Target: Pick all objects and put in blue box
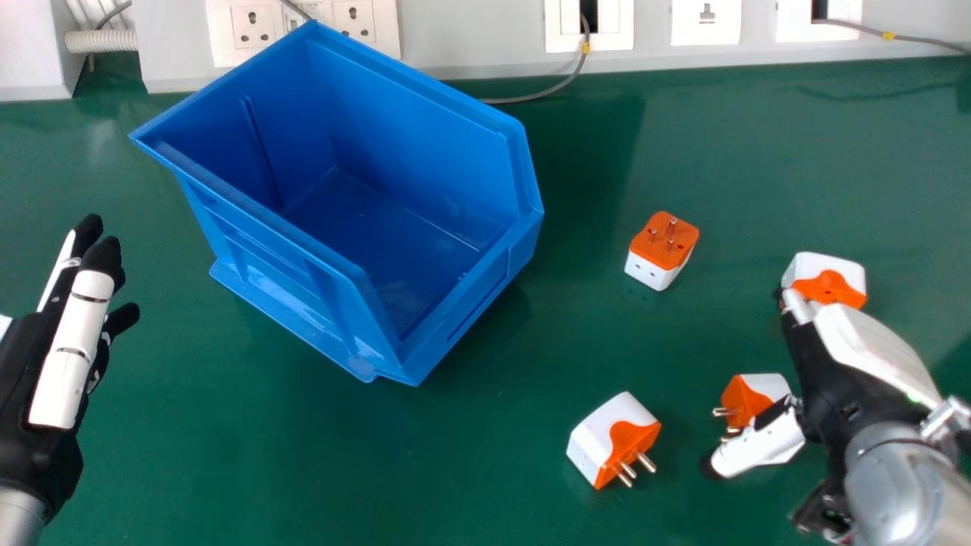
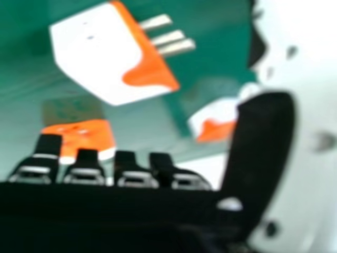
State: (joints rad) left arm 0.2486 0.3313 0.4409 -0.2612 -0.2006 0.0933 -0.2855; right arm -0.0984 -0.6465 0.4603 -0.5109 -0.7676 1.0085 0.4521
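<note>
The blue box stands unfilled, left of centre in the head view. Around its right side lie white-and-orange plug adapters: one pins up, one tipped near the front. My right hand hovers over the right side, open, its thumb partly covering an adapter and its fingers overlapping another. In the right hand view, my right hand holds nothing between thumb and fingertips; a large adapter and an orange-topped one lie beyond. My left hand is open at the left edge.
The green table carries everything. Along its back runs a pale panel with sockets, and a thin grey cable droops onto the table behind the box. Another cable hangs at the back right.
</note>
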